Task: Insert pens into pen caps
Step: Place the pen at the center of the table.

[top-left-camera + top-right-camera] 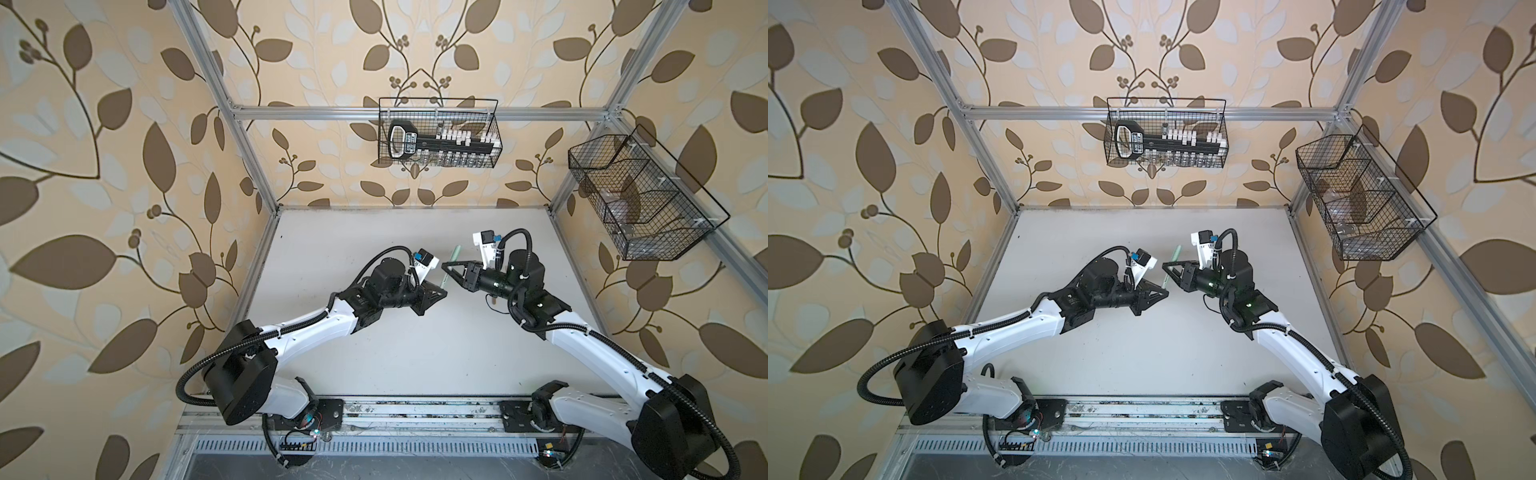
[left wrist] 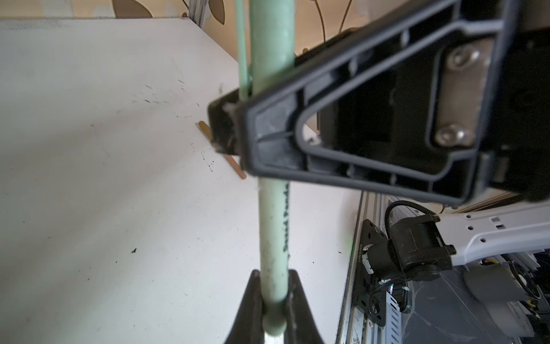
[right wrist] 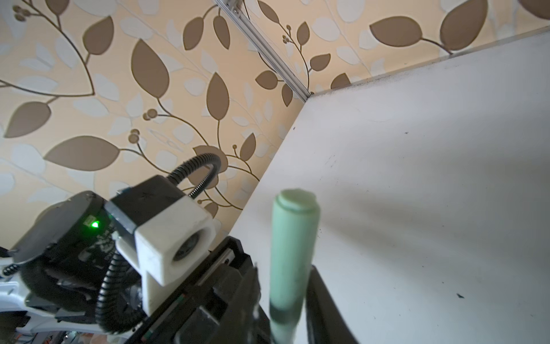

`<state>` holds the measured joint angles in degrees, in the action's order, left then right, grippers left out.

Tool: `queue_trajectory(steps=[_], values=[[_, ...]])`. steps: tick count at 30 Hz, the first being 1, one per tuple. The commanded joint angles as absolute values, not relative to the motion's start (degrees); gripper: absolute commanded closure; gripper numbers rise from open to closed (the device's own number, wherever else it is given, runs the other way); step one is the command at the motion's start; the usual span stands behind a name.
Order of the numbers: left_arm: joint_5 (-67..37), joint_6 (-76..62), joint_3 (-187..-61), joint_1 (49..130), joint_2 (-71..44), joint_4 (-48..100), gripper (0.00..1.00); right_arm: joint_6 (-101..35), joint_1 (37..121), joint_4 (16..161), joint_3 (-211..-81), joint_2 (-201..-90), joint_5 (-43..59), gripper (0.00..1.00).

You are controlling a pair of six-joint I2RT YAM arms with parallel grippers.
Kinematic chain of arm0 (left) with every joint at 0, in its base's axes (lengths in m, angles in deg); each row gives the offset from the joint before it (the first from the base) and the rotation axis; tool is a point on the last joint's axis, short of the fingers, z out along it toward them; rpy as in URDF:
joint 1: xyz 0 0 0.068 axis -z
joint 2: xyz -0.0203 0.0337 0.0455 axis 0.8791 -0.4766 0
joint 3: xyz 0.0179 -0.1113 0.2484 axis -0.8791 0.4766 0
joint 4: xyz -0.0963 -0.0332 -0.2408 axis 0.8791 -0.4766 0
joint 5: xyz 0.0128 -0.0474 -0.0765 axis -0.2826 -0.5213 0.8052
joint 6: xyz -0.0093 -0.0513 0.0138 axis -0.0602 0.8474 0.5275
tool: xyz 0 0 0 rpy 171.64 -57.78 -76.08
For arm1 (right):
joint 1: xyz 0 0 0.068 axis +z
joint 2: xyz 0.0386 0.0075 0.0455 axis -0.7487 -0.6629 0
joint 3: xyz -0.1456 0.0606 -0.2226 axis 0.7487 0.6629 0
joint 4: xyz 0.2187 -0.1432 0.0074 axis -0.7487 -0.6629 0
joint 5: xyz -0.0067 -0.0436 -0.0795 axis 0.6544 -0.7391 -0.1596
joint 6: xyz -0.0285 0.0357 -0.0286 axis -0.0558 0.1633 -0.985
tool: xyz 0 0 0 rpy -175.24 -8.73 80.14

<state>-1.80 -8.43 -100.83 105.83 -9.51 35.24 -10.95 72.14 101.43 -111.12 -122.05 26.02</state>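
Observation:
A pale green pen [image 2: 273, 232] hangs above the table [image 1: 374, 353], held at its lower end by my shut left gripper [image 2: 273, 277]. In both top views that gripper [image 1: 442, 292] [image 1: 1165, 293] sits just below the right one. The pale green pen cap [image 3: 294, 238], with its clip [image 2: 242, 59], sits on the pen's upper end [image 1: 456, 250]. My right gripper [image 3: 285, 271] [image 1: 445, 264] is closing on the cap's lower part, so the joint is hidden. A slim brown pen [image 2: 236, 168] lies on the table, partly hidden behind that gripper. No pink pen or other caps show.
A wire basket [image 1: 438, 133] with a black tool hangs on the back rail. A second wire basket [image 1: 640, 195] hangs on the right frame. Aluminium posts edge the table, and the arm bases sit on a rail [image 1: 415, 411] at the front.

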Motion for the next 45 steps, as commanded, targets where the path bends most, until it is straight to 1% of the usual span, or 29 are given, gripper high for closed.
queue_trajectory(steps=[1,3,7,8,9,10,11,12,13,14,16,19,21,25,27,29,34,39,43,44,45], values=[[-2.7,-9.1,-101.0,106.4,-7.3,36.9,1.0,-10.5,72.0,103.8,-111.1,-122.4,26.3,0.87],[-3.4,-9.0,-101.1,106.4,-7.7,36.8,1.0,-10.5,72.0,102.9,-111.6,-122.6,26.3,1.0],[-4.7,-8.4,-101.8,106.4,-8.9,36.4,1.0,-12.1,71.9,97.6,-113.3,-123.2,24.3,1.0],[-4.8,-8.2,-102.2,106.4,-9.2,36.0,0.95,-12.6,71.7,95.6,-113.9,-123.3,23.6,1.0],[-5.4,-7.7,-102.5,106.4,-9.2,35.2,0.73,-13.1,71.2,93.8,-114.4,-123.5,22.8,1.0],[-5.9,-7.5,-102.6,106.4,-9.2,34.6,0.45,-13.5,70.6,92.3,-114.7,-123.5,22.2,1.0],[-6.3,-7.5,-102.5,106.4,-9.0,33.6,0.3,-14.3,69.8,90.5,-115.1,-123.6,21.6,1.0],[-7.4,-7.8,-102.4,106.4,-8.5,32.1,0.24,-15.5,68.8,88.2,-115.6,-123.8,20.9,1.0],[-8.8,-8.0,-102.2,106.4,-7.8,30.5,0.2,-16.8,68.1,85.9,-116.2,-124.0,19.8,1.0],[-11.0,-8.2,-102.2,106.4,-6.9,27.9,0.03,-18.5,67.4,82.5,-117.0,-124.4,18.2,1.0],[-16.2,-8.8,-102.6,106.4,-4.6,21.8,0.01,-22.2,66.5,77.0,-118.2,-125.7,14.9,1.0],[-28.3,-8.4,-102.2,106.2,0.3,13.2,0.01,-26.4,64.9,71.5,-118.9,-130.2,12.3,1.0],[-37.3,-7.8,-100.8,104.9,3.7,9.1,0.01,-27.2,63.4,70.9,-118.2,-134.7,12.4,1.0],[-48.5,-4.7,-97.3,98.5,9.3,4.5,0.01,-28.9,62.9,72.9,-117.5,-142.7,10.4,1.0],[-49.5,-4.6,-95.7,94.3,10.6,3.3,0.01,-29.5,62.9,73.4,-118.3,-146.8,9.6,1.0],[-52.4,-4.6,-94.7,92.6,10.8,2.7,0.01,-29.8,62.8,74.3,-119.0,-149.7,9.6,1.0],[-62.5,-2.1,-93.4,91.9,10.5,1.7,0.01,-30.2,62.8,74.3,-120.9,-154.7,7.2,1.0],[-63.9,-2.0,-91.2,90.1,11.6,4.0,0.01,-30.3,62.7,74.0,-122.1,-157.2,5.2,1.0],[-63.9,-2.5,-91.0,88.6,11.6,3.9,0.01,-30.5,62.8,72.9,-122.8,-157.2,3.7,0.86],[-64.1,-2.6,-91.0,88.4,11.5,3.8,0.01,-30.5,62.7,72.5,-122.8,-156.9,3.3,0.81],[-64.5,-2.6,-91.1,88.0,11.5,3.6,0.01,-30.5,62.7,72.2,-122.8,-156.6,3.1,0.72]])
